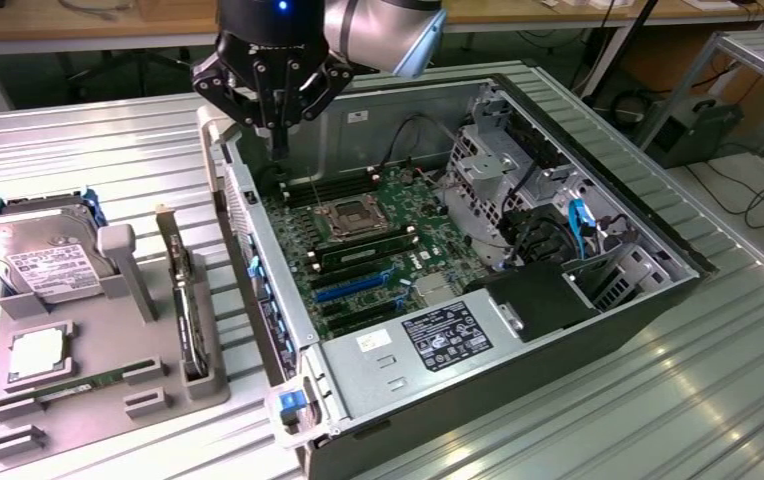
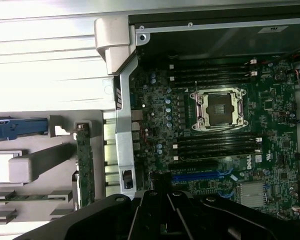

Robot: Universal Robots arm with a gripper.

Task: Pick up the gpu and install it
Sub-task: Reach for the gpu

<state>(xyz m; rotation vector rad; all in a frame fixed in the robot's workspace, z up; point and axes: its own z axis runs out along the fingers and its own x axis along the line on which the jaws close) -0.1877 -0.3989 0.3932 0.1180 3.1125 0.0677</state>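
Now | fingers (image 1: 277, 135) closed, empty, above open case (image 1: 235, 220) | gpu (image 1: 190, 310) upright in holder (image 1: 102, 350) near hard drive (image 1: 35, 255)

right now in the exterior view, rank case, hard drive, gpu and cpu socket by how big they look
1. case
2. hard drive
3. gpu, seen edge-on, so its rank against the drive is unsure
4. cpu socket

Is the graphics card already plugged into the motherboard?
No, the graphics card stands on edge in the grey holder beside the computer case.
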